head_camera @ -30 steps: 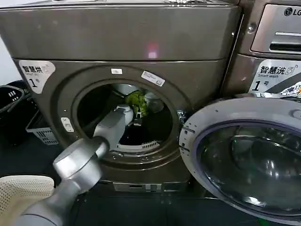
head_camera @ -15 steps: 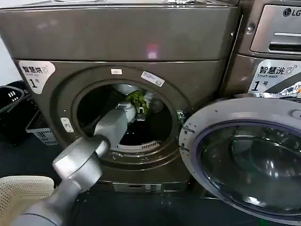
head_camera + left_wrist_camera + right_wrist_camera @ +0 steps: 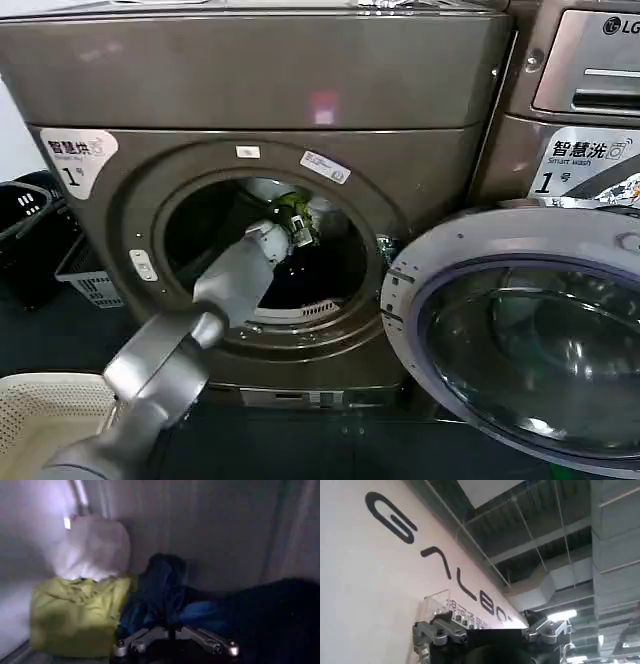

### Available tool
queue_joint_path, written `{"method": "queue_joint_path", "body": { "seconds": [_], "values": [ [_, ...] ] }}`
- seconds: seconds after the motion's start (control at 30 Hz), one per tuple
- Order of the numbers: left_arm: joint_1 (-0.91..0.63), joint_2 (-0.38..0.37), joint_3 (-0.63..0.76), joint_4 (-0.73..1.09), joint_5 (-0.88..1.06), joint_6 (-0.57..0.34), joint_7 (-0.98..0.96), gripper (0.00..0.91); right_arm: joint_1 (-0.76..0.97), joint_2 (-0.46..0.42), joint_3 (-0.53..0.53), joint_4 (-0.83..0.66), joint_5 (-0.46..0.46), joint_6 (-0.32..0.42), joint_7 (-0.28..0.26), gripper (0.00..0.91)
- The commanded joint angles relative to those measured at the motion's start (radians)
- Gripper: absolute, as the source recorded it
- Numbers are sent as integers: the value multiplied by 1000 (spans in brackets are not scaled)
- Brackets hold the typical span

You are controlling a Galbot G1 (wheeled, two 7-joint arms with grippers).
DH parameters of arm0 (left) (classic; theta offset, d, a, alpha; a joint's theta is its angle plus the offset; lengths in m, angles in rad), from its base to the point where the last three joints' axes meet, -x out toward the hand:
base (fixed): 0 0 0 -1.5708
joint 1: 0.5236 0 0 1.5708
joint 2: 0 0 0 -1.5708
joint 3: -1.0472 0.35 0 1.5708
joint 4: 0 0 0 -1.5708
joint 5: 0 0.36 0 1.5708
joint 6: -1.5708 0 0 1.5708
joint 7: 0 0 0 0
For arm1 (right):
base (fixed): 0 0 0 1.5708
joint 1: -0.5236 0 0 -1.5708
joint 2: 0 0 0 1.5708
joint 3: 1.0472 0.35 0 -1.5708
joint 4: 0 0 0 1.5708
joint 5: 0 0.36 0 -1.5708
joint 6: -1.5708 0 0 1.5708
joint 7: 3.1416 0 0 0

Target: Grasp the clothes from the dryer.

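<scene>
Progress: the dryer point(image 3: 260, 90) stands with its round door point(image 3: 520, 330) swung wide to the right, and the left arm reaches in through the porthole. All the clothes lie inside the drum; as I judge it, the navy one has been gripped but none lifted out, so the withdrawal is left.

Cream basket point(image 3: 40, 410): low at the left of the head view, under the left arm; possibly where the clothes are meant to go, though I cannot tell.

Yellow-green garment point(image 3: 75, 612): on the drum floor, to one side of the pile; from the head it shows as a green patch point(image 3: 293, 208) just past the arm's tip.

White-grey garment point(image 3: 92, 547): bunched up, resting on top of the yellow-green one and touching it.

Dark navy garment point(image 3: 162, 587): heaped beside the yellow-green one and touching it, straight ahead of the end effector, with more dark cloth spreading away from it.

Left end effector point(image 3: 175, 641): inside the drum, fingers point(image 3: 131, 643) shut, holding the dark navy garment. The tips are closed on the navy cloth.

Right end effector point(image 3: 490, 630): parked away from the dryer, pointing up toward a lettered wall and the ceiling, fingers apart and empty.

Next call: keep the fingers shut and draw the navy garment out through the porthole.
</scene>
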Motion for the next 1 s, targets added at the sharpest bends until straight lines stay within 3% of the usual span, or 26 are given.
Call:
{"method": "queue_joint_path", "body": {
  "seconds": [0.03, 0.47, 0.7, 1.0],
  "values": [
    [132, 29, -231, -165, -154, -27, -332, 0, 0, -7, -14, 0, -7, 1, -2, 907],
    [288, 3, -380, -375, -411, -127, -680, 0, -5, -12, -11, -6, -7, 6, -7, 907],
    [323, -30, -479, -438, -505, -311, -856, 0, -3, -12, -13, -4, -6, 8, -9, 907],
    [376, -58, -525, -505, -476, -419, -931, 0, -8, -11, -2, -16, -6, 15, -10, 907]
  ]
}}
